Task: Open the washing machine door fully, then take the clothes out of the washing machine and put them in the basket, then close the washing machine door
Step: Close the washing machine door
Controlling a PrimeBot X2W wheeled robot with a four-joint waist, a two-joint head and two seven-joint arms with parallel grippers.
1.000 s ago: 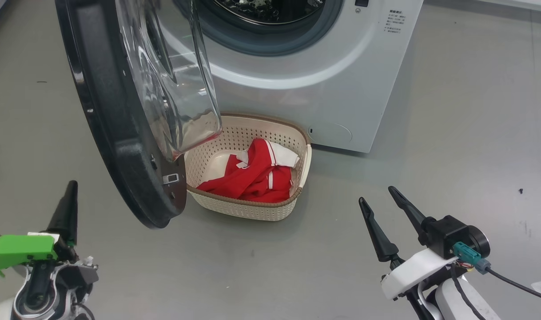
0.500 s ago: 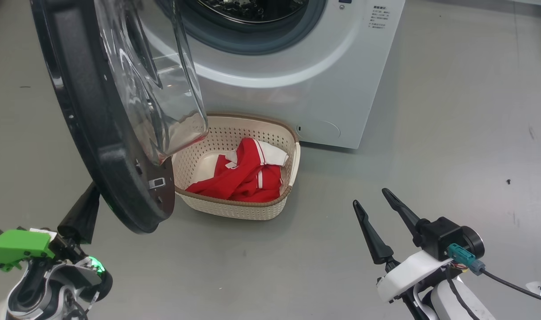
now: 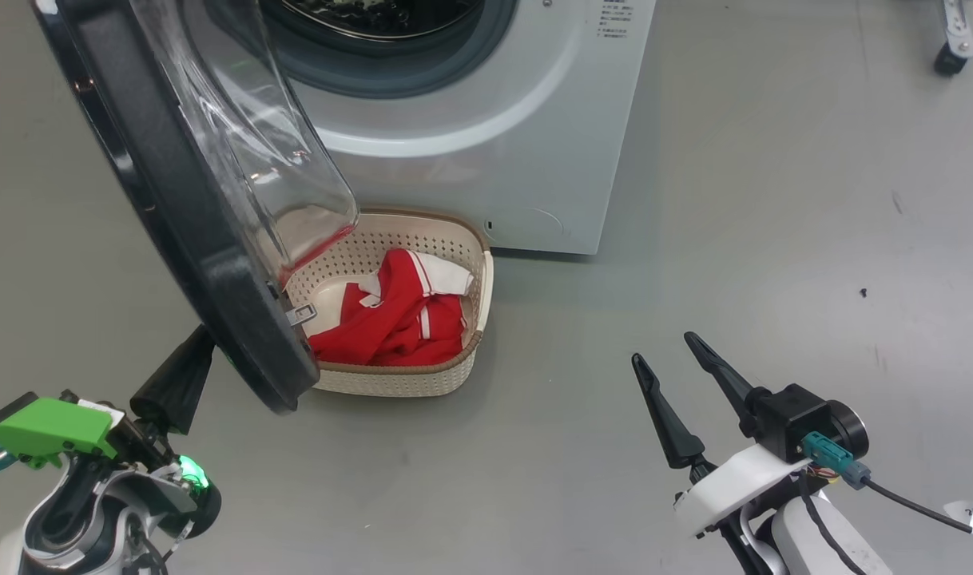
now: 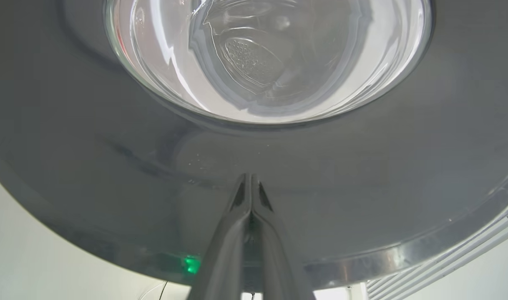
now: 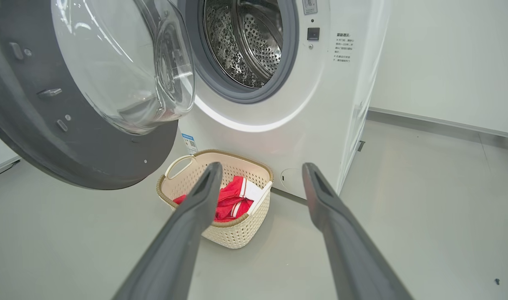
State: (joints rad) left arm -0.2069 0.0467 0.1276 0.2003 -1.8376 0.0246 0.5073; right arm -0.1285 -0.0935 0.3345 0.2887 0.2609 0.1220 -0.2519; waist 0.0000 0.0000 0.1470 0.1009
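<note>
The washing machine [image 3: 494, 160] stands with its round door [image 3: 175, 239] swung open, the glass bowl facing the drum [image 5: 245, 37]. My left gripper [image 3: 203, 339] is shut, with its tip at the outer face of the door's lower black rim. In the left wrist view the shut fingertips [image 4: 250, 180] point at the door's dark outer face [image 4: 341, 187]. The red and white clothes [image 3: 391, 319] lie in the cream basket [image 3: 399, 382] on the floor before the machine. My right gripper [image 3: 662, 349] hangs open and holds nothing, to the right of the basket [image 5: 237, 237].
The open door overhangs the basket's left end. Grey floor stretches to the right of the machine. A caster wheel [image 3: 946, 60] shows at the far upper right. A pale wall [image 5: 446, 62] rises behind the machine's right side.
My left gripper has moved right, from clear of the door to its lower outer rim. The head view has shifted, so machine and basket sit further left. The right gripper has barely moved.
</note>
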